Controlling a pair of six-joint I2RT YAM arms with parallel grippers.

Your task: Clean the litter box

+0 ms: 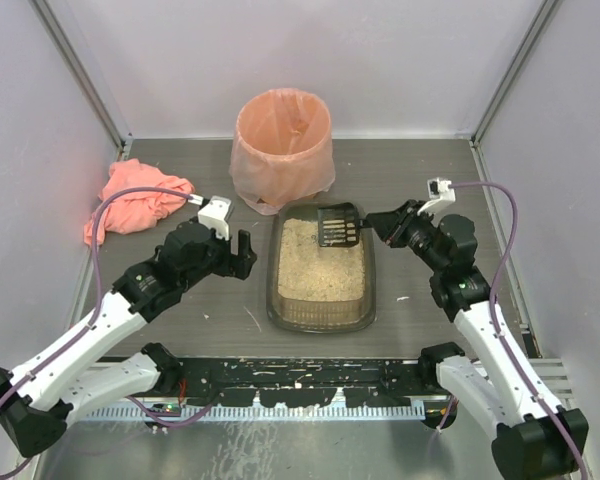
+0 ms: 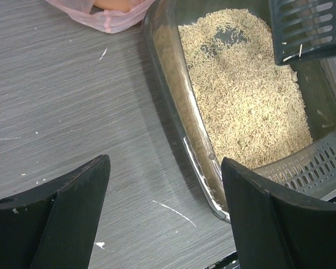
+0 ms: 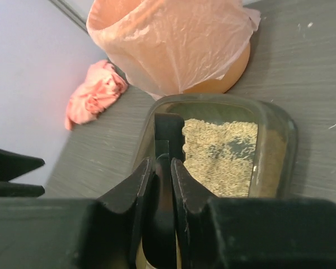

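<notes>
Smack between the two arms: shallow rectangular litter box [image 1: 320,275] of dark translucent plastic, rounded corners, partly filled with beige sandy granules [image 2: 241,106], long axis pointing straight away from the arm bases.

Over the box's far right corner: right gripper [image 1: 372,222], fingers [image 3: 143,185] clamped tight on the handle of a dark slotted plastic scoop [image 1: 337,227]. Blade out over the far end of the litter, seemingly hovering above it rather than dug in, going by the left wrist view. Forearm reaching in from the box's right side, wrist bent in toward it. Clearly the working arm here.

Just off the box's left long wall: left gripper [image 1: 245,255], fingers [image 2: 73,213] spread wide apart, holding nothing, clear of the rim as far as can be told.

Right past the box's far end, nearly touching: round bin lined with a peach plastic bag [image 1: 283,140]. Well off to the box's far left: crumpled pink cloth [image 1: 140,200].

Best guess for the next bit: dip the blade, drag along the long axis toward the near end, then lift and swing past the far end to the bin. Short hop, but easy to dribble granules over the rim.
</notes>
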